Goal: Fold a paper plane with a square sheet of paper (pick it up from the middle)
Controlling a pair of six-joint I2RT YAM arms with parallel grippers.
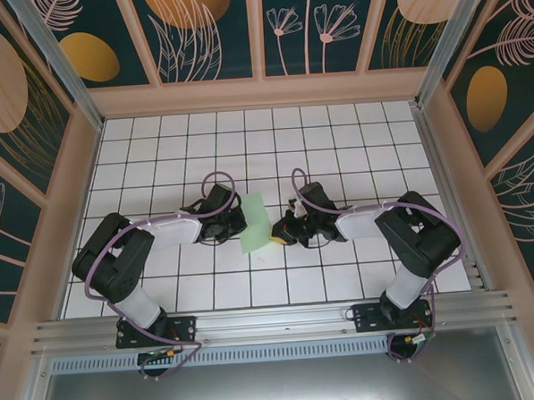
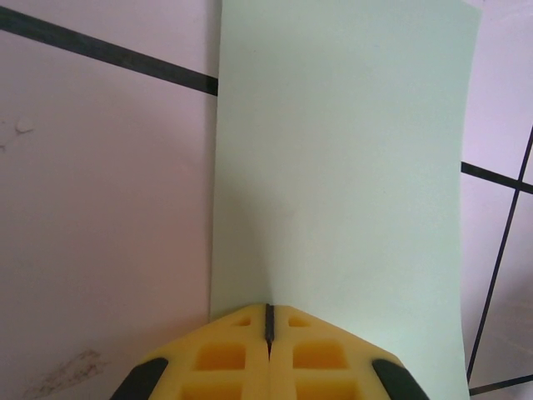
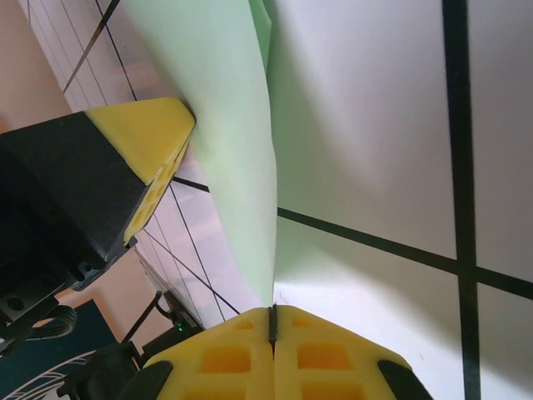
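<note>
**Surface.** The white grid-tiled surface (image 1: 353,133) fills the floor of the enclosure. Black lines divide it into tiles.

**Arms.** The left arm (image 1: 126,252) reaches in from 8 o'clock. The right arm (image 1: 412,233) reaches in from 4 o'clock. Both converge near the middle of the surface.

**Sheet of paper.** In the top view the pale mint-green sheet of paper (image 1: 255,217) lies between the two tools at the centre of the surface.
- It shows there as a narrow strip, not a full square.
- Its long axis runs roughly 12 to 6 o'clock, with the far end leaning slightly toward 11.
- In the left wrist view the sheet (image 2: 341,167) runs away from the fingertips toward 12 o'clock as a tall plain panel. Its edges are straight and it carries no print.
- In the right wrist view the sheet (image 3: 225,125) curves up and away toward 11 o'clock. A second layer shows at the top, so it appears doubled over there.

**Left tool.** The left tool (image 1: 242,225) sits at the sheet's 9 o'clock side.
- In its own camera the left tool (image 2: 268,323) has its yellow jaws clenched together.
- The sheet's face lies against the fingertips.

**Right tool.** The right tool (image 1: 277,238) sits at the sheet's 4 o'clock side.
- In its own view the right tool (image 3: 272,318) is likewise clenched, with the paper's edge entering the seam between the jaws.
- The left tool's yellow finger (image 3: 146,154) shows at 10 o'clock in this view, touching the sheet's opposite face.
</note>
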